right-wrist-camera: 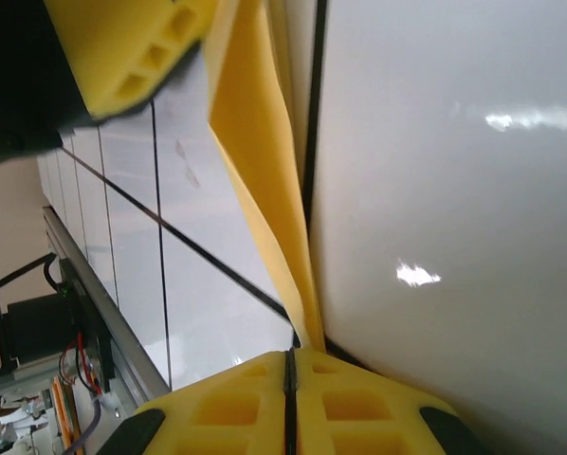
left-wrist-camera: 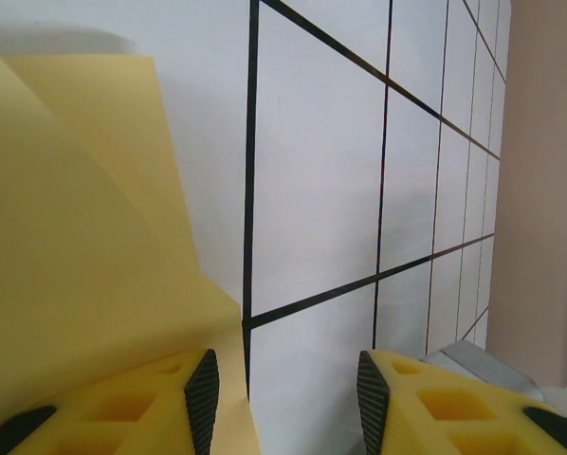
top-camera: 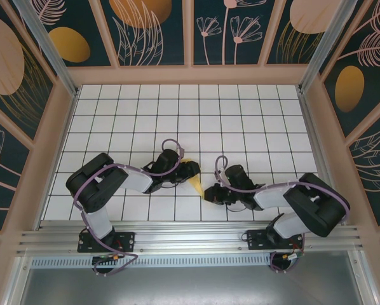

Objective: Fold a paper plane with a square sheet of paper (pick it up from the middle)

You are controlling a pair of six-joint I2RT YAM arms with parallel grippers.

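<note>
Though thin, stands up off the white grid table instead of lying flat: pale-yellow paper, creased into a narrow wedge tapering toward the near side. From above, reads as a small yellow triangle between the two arms, near the table's middle. From the right wrist, appears as a slim doubled strip of paper, layers close together, rising from the fingertips toward the top. From the left wrist, presents a broad smooth face of paper with one slanting fold edge across the left side.

Right pincer: closed, yellow pads pressed together with just a seam between them, at the strip's lower end but not nipping it.

Left pincer: open, with bare tile and a black grid line visible in the gap. Sits with the paper against the left-hand finger of its own view, the paper's edge running just inside the pad; touching or not, cannot tell. Shows one yellow finger at the right wrist view's top left, just beside the paper's upper part.
</note>
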